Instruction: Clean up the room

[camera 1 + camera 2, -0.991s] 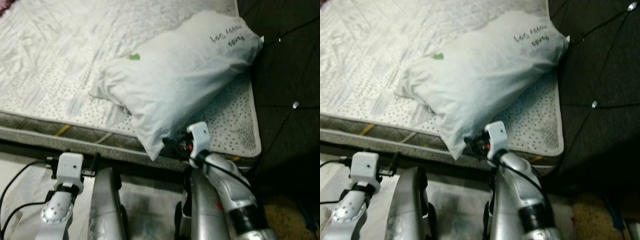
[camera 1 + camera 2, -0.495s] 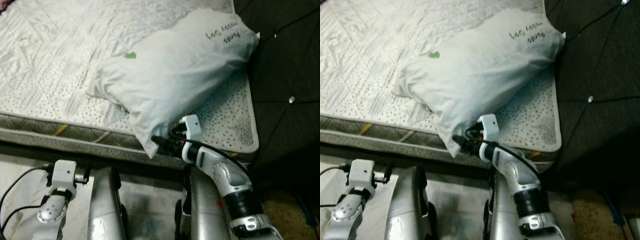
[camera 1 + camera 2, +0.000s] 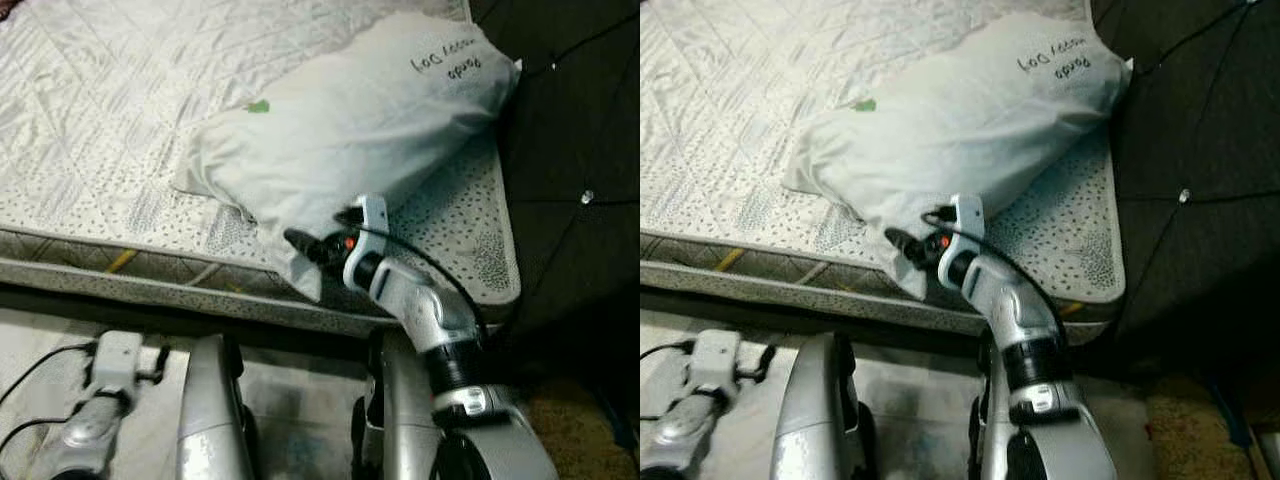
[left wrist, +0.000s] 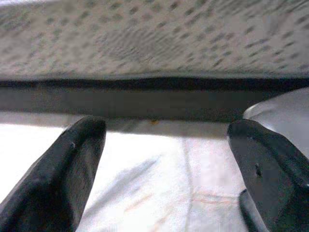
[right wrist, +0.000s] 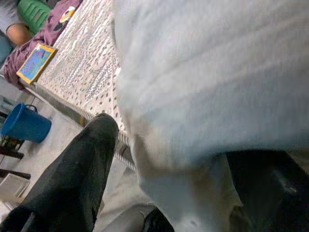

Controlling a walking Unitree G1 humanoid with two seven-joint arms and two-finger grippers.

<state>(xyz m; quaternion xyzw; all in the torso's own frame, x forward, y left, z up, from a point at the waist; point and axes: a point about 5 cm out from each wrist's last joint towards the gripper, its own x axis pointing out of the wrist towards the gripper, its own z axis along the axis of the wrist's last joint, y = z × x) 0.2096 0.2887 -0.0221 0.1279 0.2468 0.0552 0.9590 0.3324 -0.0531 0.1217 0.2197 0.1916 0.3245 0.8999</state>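
Now right gripper (image 3: 300, 243) around pillow (image 3: 360, 130) corner

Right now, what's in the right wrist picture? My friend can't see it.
The right gripper has its two black fingers around the corner of a white pillow. Behind is the dotted mattress and a blue bucket on the floor.

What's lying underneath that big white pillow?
The pillow rests on a quilted mattress, its near corner overhanging the edge by the right hand. Whatever sits directly beneath it is covered.

Mattress (image 3: 90, 110) open on robot's left; headboard (image 3: 570, 150) blocks right.
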